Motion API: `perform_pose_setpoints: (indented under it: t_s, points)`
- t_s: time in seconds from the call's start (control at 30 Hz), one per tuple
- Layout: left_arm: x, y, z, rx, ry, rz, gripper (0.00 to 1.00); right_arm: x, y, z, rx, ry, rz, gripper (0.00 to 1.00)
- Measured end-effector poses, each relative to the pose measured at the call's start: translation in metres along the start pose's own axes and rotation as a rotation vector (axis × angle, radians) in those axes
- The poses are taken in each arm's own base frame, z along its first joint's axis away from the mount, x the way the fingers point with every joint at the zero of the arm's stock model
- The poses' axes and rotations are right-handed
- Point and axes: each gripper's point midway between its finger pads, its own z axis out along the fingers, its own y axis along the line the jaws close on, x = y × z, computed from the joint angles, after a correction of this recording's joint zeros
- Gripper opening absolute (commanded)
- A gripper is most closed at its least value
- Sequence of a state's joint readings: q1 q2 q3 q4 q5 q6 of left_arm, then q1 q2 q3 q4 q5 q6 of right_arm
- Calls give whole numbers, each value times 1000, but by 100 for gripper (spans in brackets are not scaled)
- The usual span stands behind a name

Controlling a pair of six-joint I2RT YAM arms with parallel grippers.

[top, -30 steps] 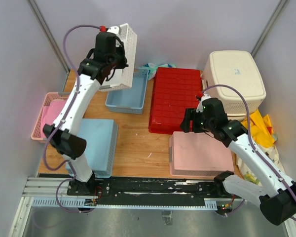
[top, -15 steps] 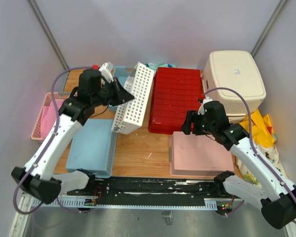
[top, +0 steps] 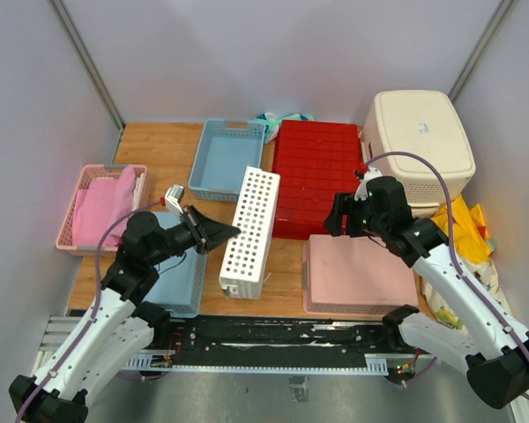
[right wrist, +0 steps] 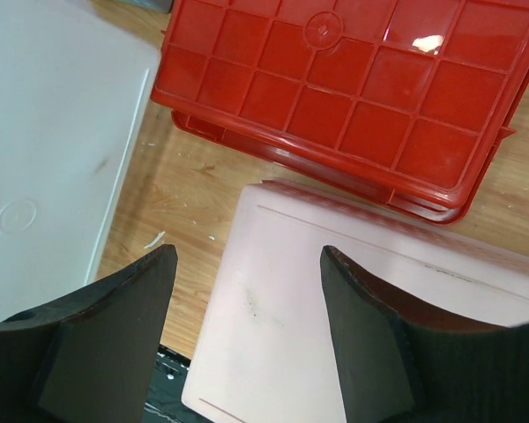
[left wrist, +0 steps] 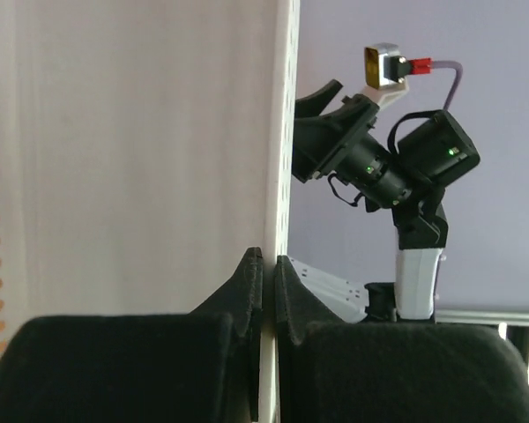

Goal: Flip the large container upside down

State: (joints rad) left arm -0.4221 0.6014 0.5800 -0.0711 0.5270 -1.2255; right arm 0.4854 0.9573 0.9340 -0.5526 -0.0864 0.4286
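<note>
The white perforated container [top: 251, 231] is held on its long side above the wooden table, between an upturned light blue container [top: 183, 271] and an upturned pink container [top: 361, 275]. My left gripper [top: 215, 233] is shut on its rim from the left. In the left wrist view its wall [left wrist: 141, 159] fills the left half, and the left gripper [left wrist: 269, 264] pinches the thin edge. My right gripper [top: 342, 217] is open and empty, hovering over the pink container's [right wrist: 335, 317] far left corner. In the right wrist view, the right gripper [right wrist: 247, 256] has the white container's smooth side [right wrist: 53, 132] to its left.
An upturned red crate [top: 313, 176] lies at the middle back and shows in the right wrist view [right wrist: 353, 88]. A blue tray [top: 227, 159] sits behind the white container. A pink basket with cloth [top: 101, 204] is at the left. A big beige tub [top: 419, 141] and yellow cloth [top: 465, 231] are at the right.
My left arm has swung the white container from high at the back left down and forward to the table's middle front, where it is held in the air on its side. The right arm has barely moved.
</note>
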Motion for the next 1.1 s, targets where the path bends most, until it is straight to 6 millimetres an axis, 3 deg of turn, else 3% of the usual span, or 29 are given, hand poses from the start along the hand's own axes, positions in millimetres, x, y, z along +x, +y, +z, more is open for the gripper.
perform_pose_setpoints:
  t_s: [0.1,0.23,0.33,0.5,0.63,0.73,0.93,1.1]
  points:
    - [5,17,-2,-22,-12,-73,0,0,0,0,0,0,-7,68]
    - [3,8,-12,19,-61,-92,0,0,0,0,0,1,-9,68]
    - [3,12,-20,39,-99,-118,0,0,0,0,-1,1,-9,68]
    - [6,49,-28,-13,-169,-228,1,0,0,0,-5,2,-9,68]
    - [6,72,-34,-89,-223,-290,38,1,3,0,-18,6,-9,68]
    - [3,88,-40,-169,-269,-314,50,2,5,1,-31,12,-8,68]
    - [-13,98,-65,-312,-413,-312,53,8,24,7,-142,36,21,68]
    - [-26,100,-85,-377,-515,-279,53,31,62,21,-270,128,12,68]
